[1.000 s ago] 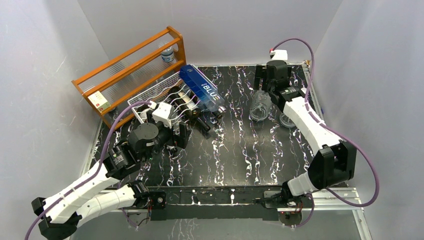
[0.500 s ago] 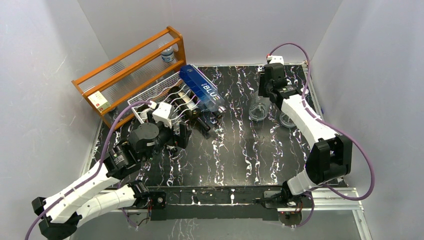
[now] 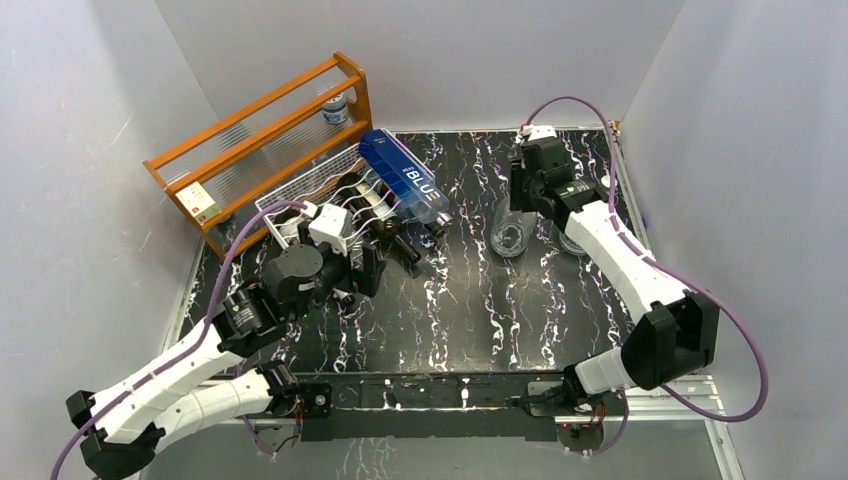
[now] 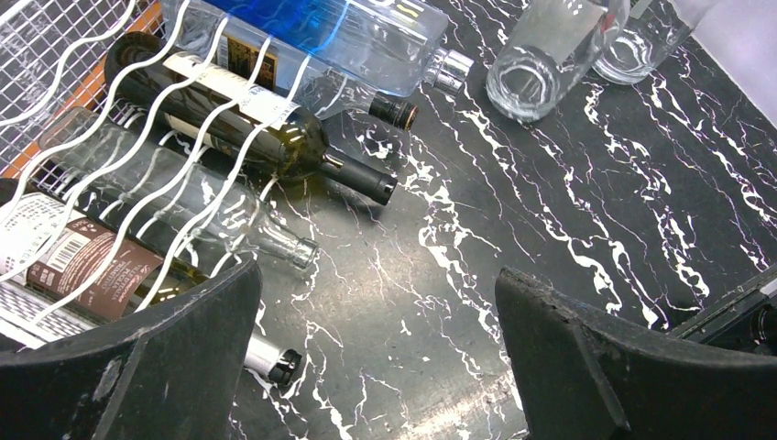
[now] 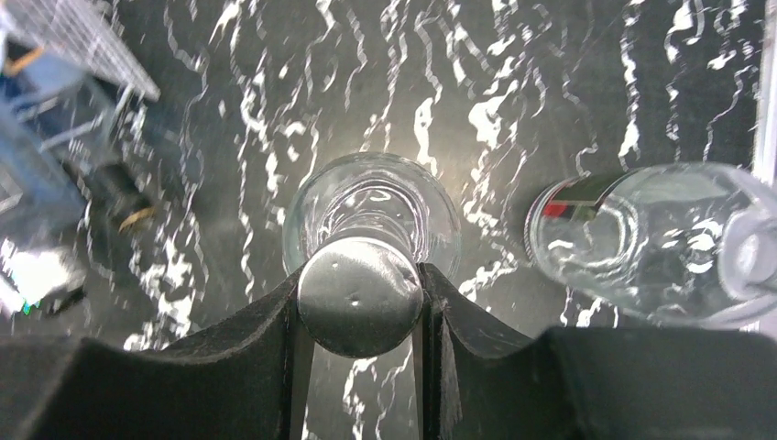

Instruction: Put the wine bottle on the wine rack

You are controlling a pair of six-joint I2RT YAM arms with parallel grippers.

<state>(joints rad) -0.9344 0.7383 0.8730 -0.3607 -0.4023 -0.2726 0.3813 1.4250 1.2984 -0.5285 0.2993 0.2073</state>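
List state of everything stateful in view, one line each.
right gripper, jaws shut on the held clear bottle's cap
held clear bottle, upright, capped; cannot tell if lifted
second clear bottle, upright, untouched
left gripper, jaws open, empty
wine rack, loaded with lying bottles
blue bottle, lying on its side at the rack's end
dark wine bottle, lying in a cradle, neck sticking out

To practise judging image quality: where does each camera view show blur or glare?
Right wrist: the silver cap in the right gripper is sharp, the blue bottle at left is smeared. Left wrist: crisp, with white glare streaks on the dark wine bottle. Top external: even light, but the clear bottle barely stands out from the marbled table.
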